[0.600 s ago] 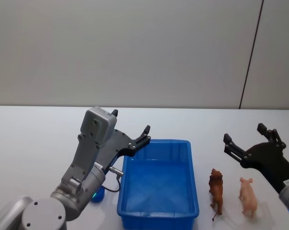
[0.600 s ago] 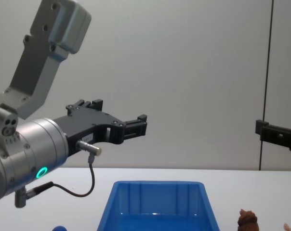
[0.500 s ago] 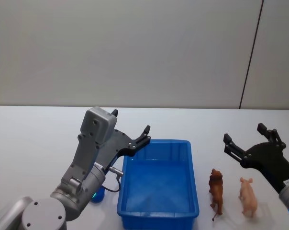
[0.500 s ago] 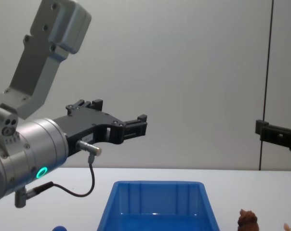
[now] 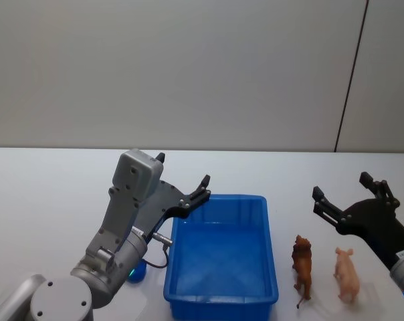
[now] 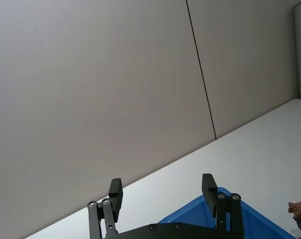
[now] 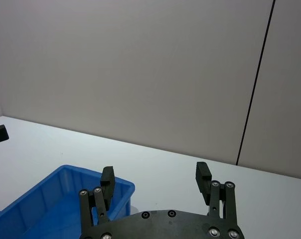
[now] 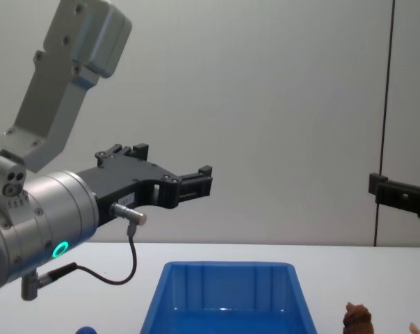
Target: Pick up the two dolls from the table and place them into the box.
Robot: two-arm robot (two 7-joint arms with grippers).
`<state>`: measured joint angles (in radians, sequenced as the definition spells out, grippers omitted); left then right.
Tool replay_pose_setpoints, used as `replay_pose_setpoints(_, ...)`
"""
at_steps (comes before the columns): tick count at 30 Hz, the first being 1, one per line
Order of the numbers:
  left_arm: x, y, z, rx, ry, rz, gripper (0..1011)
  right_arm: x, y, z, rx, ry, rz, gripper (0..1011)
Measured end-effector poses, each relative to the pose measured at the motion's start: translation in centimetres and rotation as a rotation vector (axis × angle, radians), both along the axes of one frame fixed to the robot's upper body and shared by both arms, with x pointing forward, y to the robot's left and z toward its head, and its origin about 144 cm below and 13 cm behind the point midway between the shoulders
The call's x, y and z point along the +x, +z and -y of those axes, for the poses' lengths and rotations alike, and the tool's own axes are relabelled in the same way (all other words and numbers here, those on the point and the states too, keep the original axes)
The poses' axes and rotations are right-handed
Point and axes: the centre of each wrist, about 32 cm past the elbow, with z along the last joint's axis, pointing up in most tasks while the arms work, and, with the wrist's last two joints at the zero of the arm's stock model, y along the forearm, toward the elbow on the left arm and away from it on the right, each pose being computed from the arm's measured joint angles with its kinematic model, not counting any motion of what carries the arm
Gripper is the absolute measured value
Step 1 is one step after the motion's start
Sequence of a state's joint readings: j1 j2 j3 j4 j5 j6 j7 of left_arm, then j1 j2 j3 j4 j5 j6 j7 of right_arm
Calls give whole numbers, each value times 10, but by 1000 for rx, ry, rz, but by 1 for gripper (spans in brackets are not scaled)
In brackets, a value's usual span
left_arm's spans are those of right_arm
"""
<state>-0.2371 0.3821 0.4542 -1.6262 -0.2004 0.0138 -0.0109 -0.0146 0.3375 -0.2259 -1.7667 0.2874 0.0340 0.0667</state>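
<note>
dolls (image 5: pixel 302 261) stand near raised right end effector (image 5: pixel 342 185)

**Colours as Recorded**

The box (image 5: pixel 221 198) is seen in plain bright blue. The lion doll (image 5: pixel 302 262) is coloured reddish brown and the pig doll (image 5: pixel 347 273) pale pink. The table (image 5: pixel 48 200) is rendered plain white. The wall (image 5: pixel 188 67) is flat grey, crossed by one thin dark seam (image 5: pixel 351 77). The left gripper (image 5: pixel 182 168) and right gripper (image 5: pixel 340 184) are finished in matt black. The left arm (image 5: pixel 122 214) is silver-grey and marked by a green-lit ring (image 8: pixel 60 249).
</note>
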Motion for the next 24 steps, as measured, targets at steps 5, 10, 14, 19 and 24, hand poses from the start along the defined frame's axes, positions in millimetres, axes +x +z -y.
replay_pose_setpoints(5, 0, 0, 0, 0, 0, 0, 1002, 0, 0, 0, 0, 0, 0, 1001)
replay_pose_setpoints(10, 0, 0, 0, 0, 0, 0, 1001, 0, 0, 0, 0, 0, 0, 1001)
replay_pose_setpoints(14, 0, 0, 0, 0, 0, 0, 1002, 0, 0, 0, 0, 0, 0, 1001)
replay_pose_setpoints(19, 0, 0, 0, 0, 0, 0, 1002, 0, 0, 0, 0, 0, 0, 1001)
replay_pose_setpoints(24, 0, 0, 0, 0, 0, 0, 1002, 0, 0, 0, 0, 0, 0, 1001)
